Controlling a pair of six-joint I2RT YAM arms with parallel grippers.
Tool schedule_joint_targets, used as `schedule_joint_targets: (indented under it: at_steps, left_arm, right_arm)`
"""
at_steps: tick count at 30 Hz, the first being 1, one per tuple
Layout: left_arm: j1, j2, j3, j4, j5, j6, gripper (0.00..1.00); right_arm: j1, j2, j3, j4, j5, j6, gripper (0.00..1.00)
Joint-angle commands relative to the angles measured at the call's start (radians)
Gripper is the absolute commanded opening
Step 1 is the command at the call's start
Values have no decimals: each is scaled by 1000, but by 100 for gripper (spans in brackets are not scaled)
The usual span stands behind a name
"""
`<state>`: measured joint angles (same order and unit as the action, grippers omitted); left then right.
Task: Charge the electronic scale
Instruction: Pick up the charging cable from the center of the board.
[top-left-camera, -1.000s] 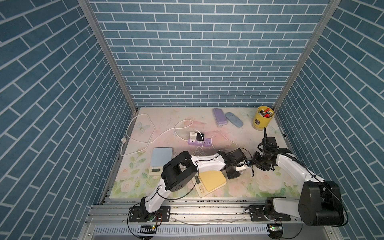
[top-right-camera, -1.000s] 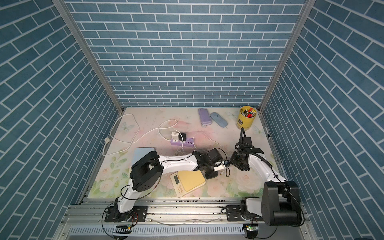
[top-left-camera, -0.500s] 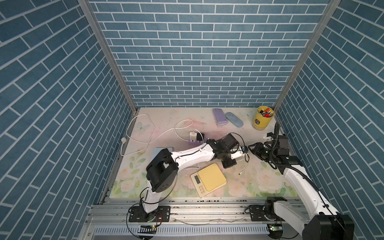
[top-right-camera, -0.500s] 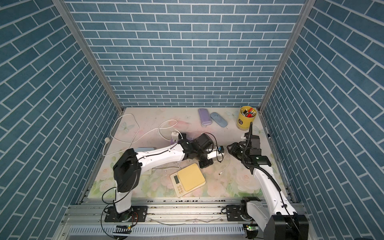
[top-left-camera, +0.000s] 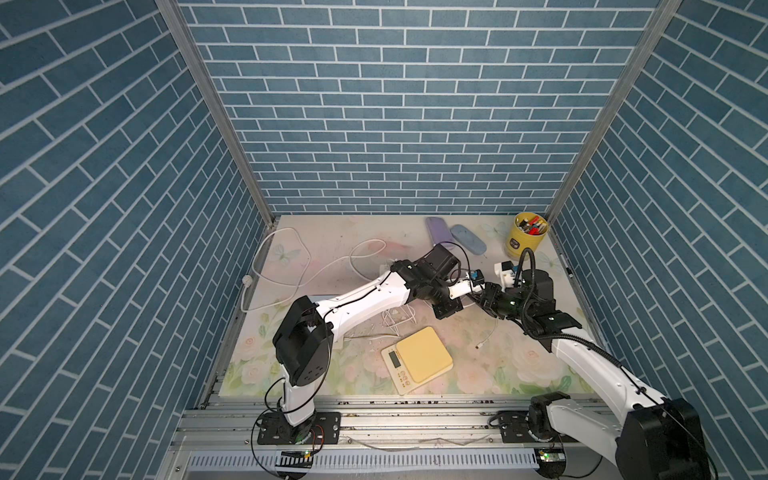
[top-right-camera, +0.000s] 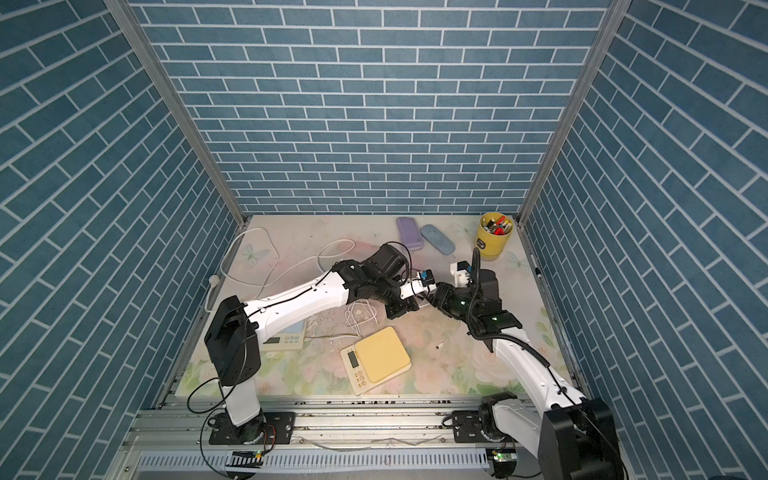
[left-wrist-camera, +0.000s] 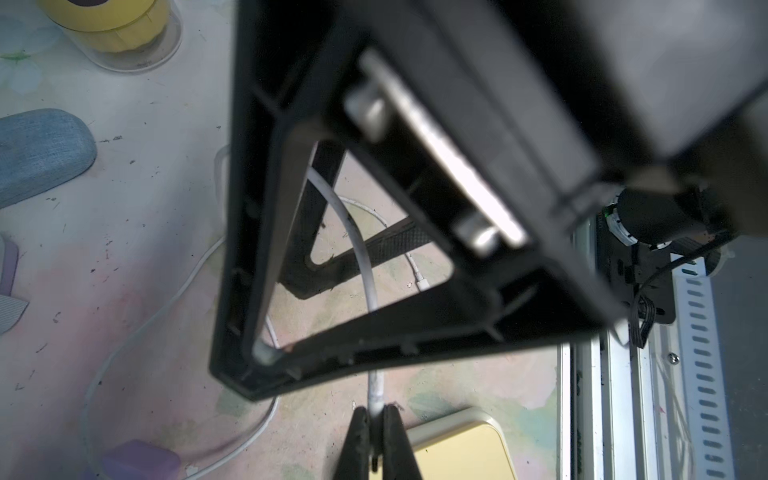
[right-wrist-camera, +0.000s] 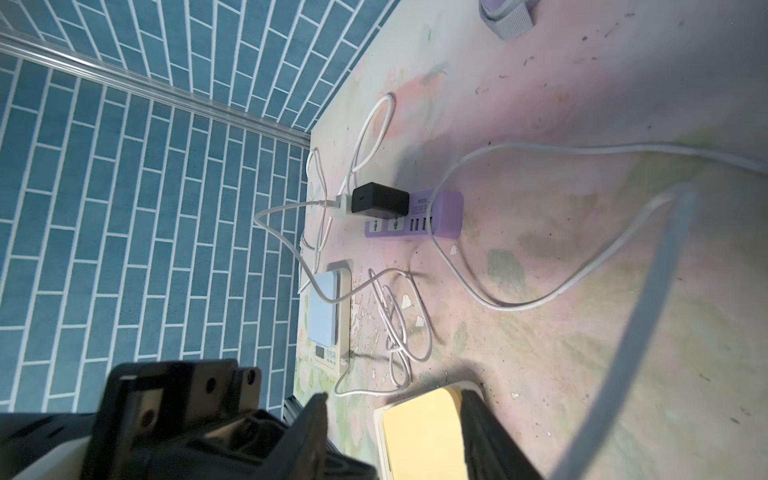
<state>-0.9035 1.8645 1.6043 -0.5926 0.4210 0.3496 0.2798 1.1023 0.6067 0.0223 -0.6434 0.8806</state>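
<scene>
Above the counter (top-left-camera: 316, 232) | left end effector (left-wrist-camera: 376, 409) clamped on white cable (left-wrist-camera: 368, 270) | right end effector (right-wrist-camera: 392, 397) jaws apart | yellow scale (top-left-camera: 419, 359) flat nearby.

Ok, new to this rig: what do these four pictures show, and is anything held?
The left arm and right arm are robots with pincer grippers. Both top views look down on everything; each wrist view comes from a camera on one arm. On the table: a yellow scale, a blue scale, a purple power strip, a purple case, a blue case, a cup of pens. The left gripper is shut on a white cable; a loose plug end lies near the yellow scale. The right gripper is open, holding nothing.
</scene>
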Motion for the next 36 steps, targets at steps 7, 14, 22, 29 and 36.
schedule_joint_targets:
  at_steps: [7, 14, 22, 29, 36]
  left_arm:
    - [29, -53, -39, 56, -11, -34, 29]
    - [106, -209, -320, 415, 98, -172, 50]
    - [111, -226, -423, 590, 143, -200, 47]
    - [110, -167, -390, 626, 201, -236, 36]
    - [110, -132, -380, 617, 206, -249, 35]
  right_arm:
    - [29, 56, 52, 67, -5, 41, 0]
    - [29, 76, 131, 1, 51, 68, 0]
    - [29, 116, 160, -35, 55, 112, 0]
    - [28, 112, 161, -38, 59, 118, 0]
    - [28, 118, 172, -39, 53, 118, 0]
